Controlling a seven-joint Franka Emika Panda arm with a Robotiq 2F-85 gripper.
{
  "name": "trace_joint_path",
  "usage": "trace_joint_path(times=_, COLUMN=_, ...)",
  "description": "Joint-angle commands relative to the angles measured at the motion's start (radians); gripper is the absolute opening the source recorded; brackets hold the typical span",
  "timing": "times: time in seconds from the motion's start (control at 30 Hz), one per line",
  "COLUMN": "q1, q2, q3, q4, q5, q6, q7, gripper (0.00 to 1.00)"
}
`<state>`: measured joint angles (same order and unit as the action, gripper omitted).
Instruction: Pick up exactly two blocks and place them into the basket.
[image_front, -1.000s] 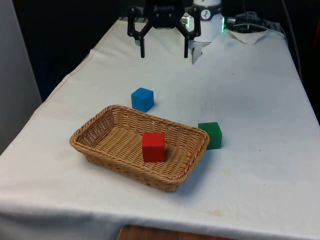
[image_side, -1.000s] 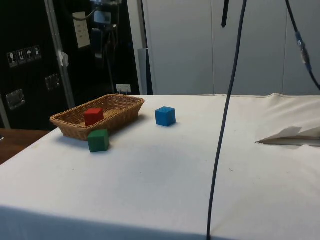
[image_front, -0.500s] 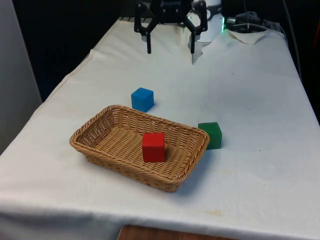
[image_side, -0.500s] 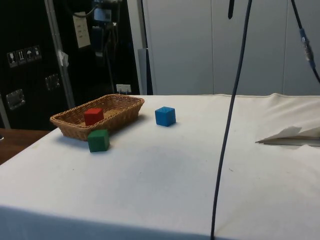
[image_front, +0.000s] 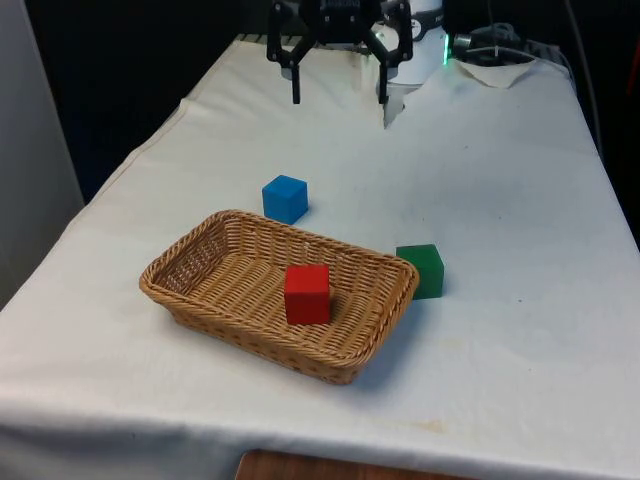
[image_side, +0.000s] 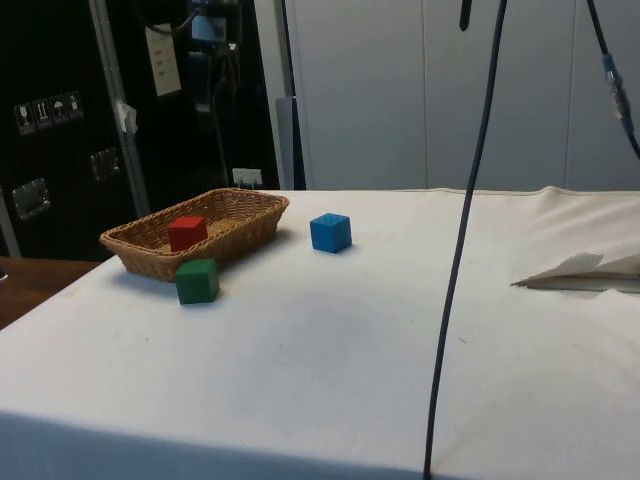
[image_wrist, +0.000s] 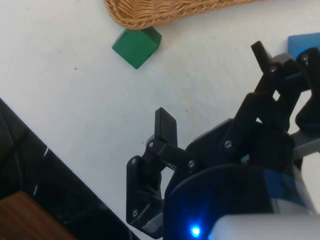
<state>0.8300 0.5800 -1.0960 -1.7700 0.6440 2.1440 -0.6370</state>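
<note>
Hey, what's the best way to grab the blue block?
Probably from straight above, closing on two opposite side faces of the blue block. It sits flat on the cloth, apart from the basket, leaving all its sides free. The open pincer hangs high.

1. We've got a long worktop (image_front: 500, 200) under a white cloth (image_side: 330, 350), a bit creased and rumpled at the far end near the front view's right.
2. Behind it in the front view it's all black curtains (image_front: 130, 60), plus a pale wall panel (image_front: 30, 150) at the front view's left edge.
3. A strip of brown wood (image_front: 300, 468) peeks out below the cloth's near edge.
4. Side view: dark cabinets (image_side: 60, 130) with small stickers and a white label, next to light grey cabinet doors (image_side: 400, 90).
5. Dark cables (image_side: 455, 250) hang down in front of that side camera.
6. Lighting looks even and soft, pretty standard indoor stuff.
</note>
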Motion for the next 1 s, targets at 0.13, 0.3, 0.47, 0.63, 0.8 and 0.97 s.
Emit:
trace_joint_path(times=0.13, q1=0.030, q2=-0.018, q3=-0.020, q4=-0.053, q5=-0.014, q6=0.026, q7=0.000, gripper=1.00)
trace_joint_path(times=0.3, q1=0.028, q2=-0.014, q3=-0.007, q4=-0.088, q5=-0.004, q6=0.047, q7=0.002, gripper=1.00)
trace_joint_path(times=0.47, q1=0.027, q2=-0.012, q3=0.001, q4=-0.109, q5=0.000, q6=0.061, q7=0.008, gripper=1.00)
trace_joint_path(times=0.63, q1=0.013, q2=-0.002, q3=0.017, q4=-0.116, q5=0.005, q6=0.053, q7=0.012, gripper=1.00)
trace_joint_path(times=0.8, q1=0.032, q2=-0.029, q3=0.014, q4=-0.171, q5=0.034, q6=0.088, q7=-0.007, gripper=1.00)
trace_joint_path(times=0.97, q1=0.033, q2=-0.043, q3=0.021, q4=-0.208, q5=0.054, q6=0.113, q7=-0.030, gripper=1.00)
